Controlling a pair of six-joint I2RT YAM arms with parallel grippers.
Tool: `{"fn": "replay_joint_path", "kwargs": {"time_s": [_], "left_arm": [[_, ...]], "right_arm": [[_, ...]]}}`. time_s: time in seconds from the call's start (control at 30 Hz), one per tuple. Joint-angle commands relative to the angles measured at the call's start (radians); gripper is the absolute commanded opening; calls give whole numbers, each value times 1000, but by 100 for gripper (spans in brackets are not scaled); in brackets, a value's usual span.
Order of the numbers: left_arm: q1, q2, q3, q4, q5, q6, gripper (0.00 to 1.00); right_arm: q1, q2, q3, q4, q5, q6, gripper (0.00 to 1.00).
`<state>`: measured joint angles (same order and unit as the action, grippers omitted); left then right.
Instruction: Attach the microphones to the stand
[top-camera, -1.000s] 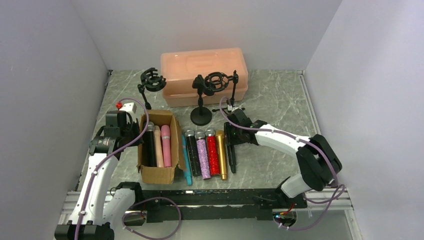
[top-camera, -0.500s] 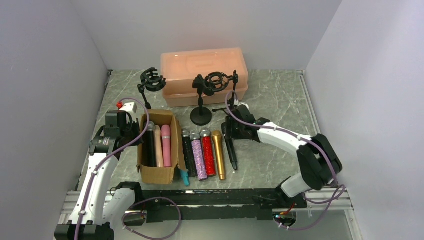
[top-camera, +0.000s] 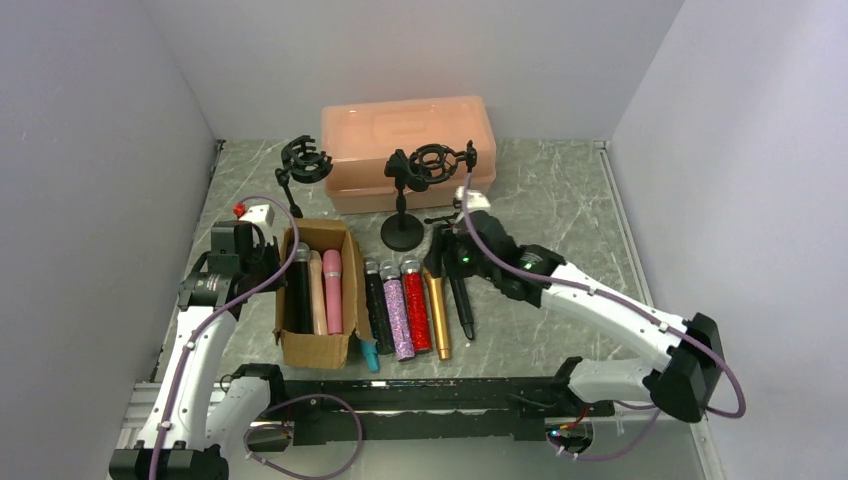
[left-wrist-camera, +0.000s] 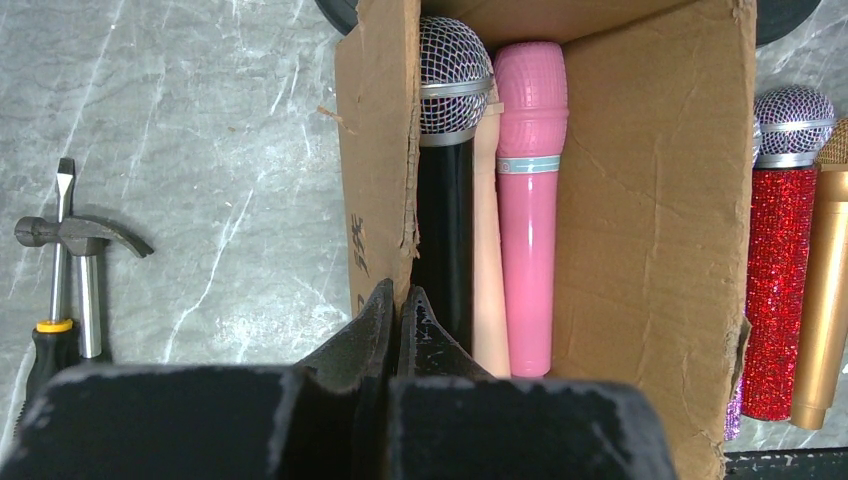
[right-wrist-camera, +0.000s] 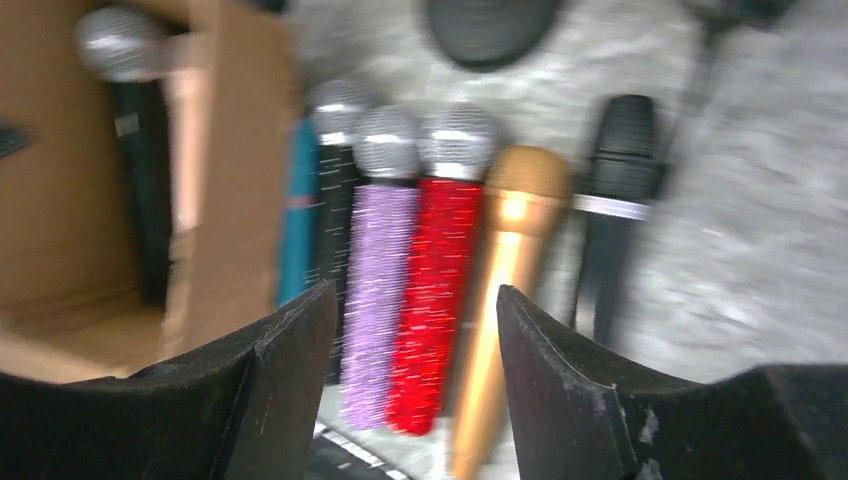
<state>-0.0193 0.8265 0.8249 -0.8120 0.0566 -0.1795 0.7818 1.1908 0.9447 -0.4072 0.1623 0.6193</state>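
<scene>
Black (left-wrist-camera: 445, 200), peach and pink (left-wrist-camera: 528, 200) microphones lie in a cardboard box (top-camera: 345, 345). My left gripper (left-wrist-camera: 398, 300) is shut on the box's left wall. Right of the box, teal (top-camera: 370, 350), black glitter, purple glitter (right-wrist-camera: 375, 290), red glitter (right-wrist-camera: 435, 290) and gold (right-wrist-camera: 505, 250) microphones lie side by side. A plain black microphone (top-camera: 462, 305) lies slanted beside the gold one. My right gripper (right-wrist-camera: 415, 300) hovers open above this row, holding nothing. A stand (top-camera: 403, 205) with a ring mount rises behind the row, and another stand (top-camera: 303, 165) rises behind the box.
A peach plastic bin (top-camera: 408, 125) sits at the back. A small tripod stand (top-camera: 466, 190) is just behind my right gripper. A hammer (left-wrist-camera: 80, 240) and a screwdriver (left-wrist-camera: 55, 300) lie left of the box.
My right gripper opened, let go of the plain black microphone and lifted away from it. The row of microphones shifted slightly left toward the box. The left arm stayed put.
</scene>
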Motion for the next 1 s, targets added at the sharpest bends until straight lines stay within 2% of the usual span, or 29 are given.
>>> {"fn": "replay_joint_path", "kwargs": {"time_s": [0.0,0.23,0.4,0.77,0.97], "left_arm": [[0,-6,59,80,42,-29,0],[-1,1,72,76,42,-59,0],[-1,-1,73,80,51,-76,0],[-1,-9,62,84,61,-65,0],[-1,-1,73,91,83,-64,0]], "right_arm": [[210,78,216,-10,47,36,63],[307,456,599,4,-106,34,64],[321,726,893,-109,-178,29,64],[329,1021,1160,-178,-244,8,64],[330,1150,1270,-221,-225,3,64]]}}
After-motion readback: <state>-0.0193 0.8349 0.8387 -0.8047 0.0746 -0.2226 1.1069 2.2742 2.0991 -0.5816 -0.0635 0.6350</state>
